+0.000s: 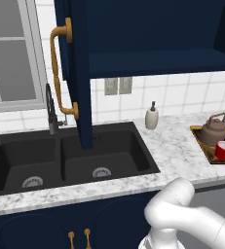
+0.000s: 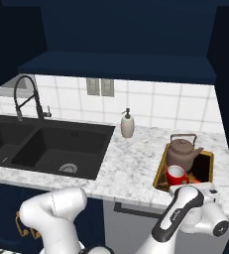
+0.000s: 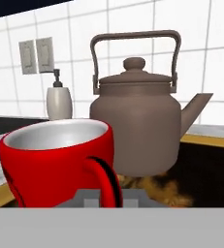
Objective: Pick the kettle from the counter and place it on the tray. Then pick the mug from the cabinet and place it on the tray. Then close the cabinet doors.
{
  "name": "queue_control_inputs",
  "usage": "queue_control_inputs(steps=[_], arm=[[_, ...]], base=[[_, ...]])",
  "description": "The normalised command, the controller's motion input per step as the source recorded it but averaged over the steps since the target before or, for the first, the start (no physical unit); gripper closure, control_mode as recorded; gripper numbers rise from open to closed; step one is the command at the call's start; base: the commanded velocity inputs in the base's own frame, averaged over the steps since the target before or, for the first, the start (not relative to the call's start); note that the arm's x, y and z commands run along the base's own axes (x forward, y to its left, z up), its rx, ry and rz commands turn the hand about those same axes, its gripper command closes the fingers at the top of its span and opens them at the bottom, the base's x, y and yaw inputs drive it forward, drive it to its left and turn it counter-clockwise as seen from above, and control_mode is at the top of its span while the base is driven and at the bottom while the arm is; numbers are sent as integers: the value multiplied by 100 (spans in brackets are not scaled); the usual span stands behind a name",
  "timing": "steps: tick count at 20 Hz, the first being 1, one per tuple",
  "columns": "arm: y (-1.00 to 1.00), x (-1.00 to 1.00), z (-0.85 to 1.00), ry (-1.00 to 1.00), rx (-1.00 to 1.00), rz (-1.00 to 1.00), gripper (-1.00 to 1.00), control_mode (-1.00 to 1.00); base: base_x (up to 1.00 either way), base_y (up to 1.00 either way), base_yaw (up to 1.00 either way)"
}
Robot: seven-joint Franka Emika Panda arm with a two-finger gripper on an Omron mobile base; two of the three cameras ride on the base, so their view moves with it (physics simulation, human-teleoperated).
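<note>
Marble counter (image 1: 172,141), cabinet doors (image 1: 77,73) open. Kettle (image 2: 182,153) sits on the tray (image 2: 160,171), far side. Gripper (image 2: 212,191) fingers nearly shut on the mug (image 2: 176,174) handle, near kettle. Risk: a careless release tips the mug against the kettle.

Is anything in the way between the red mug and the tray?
No. The mug is already at the tray, in front of the kettle, with the gripper close around its handle. Nothing visible sits between them.

Even flat rendered light, soft shadows, slightly coarse, no glare
</note>
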Motion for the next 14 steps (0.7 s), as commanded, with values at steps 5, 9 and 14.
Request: queue_control_inputs(steps=[5, 9, 14], arm=[[0, -4, -27, -3, 0, 0, 100, -100], [4, -14, -3, -6, 0, 0, -100, -100], [13, 1, 0, -3, 1, 0, -100, -100]], base=[[0, 0, 0], [0, 0, 0], [0, 0, 0]])
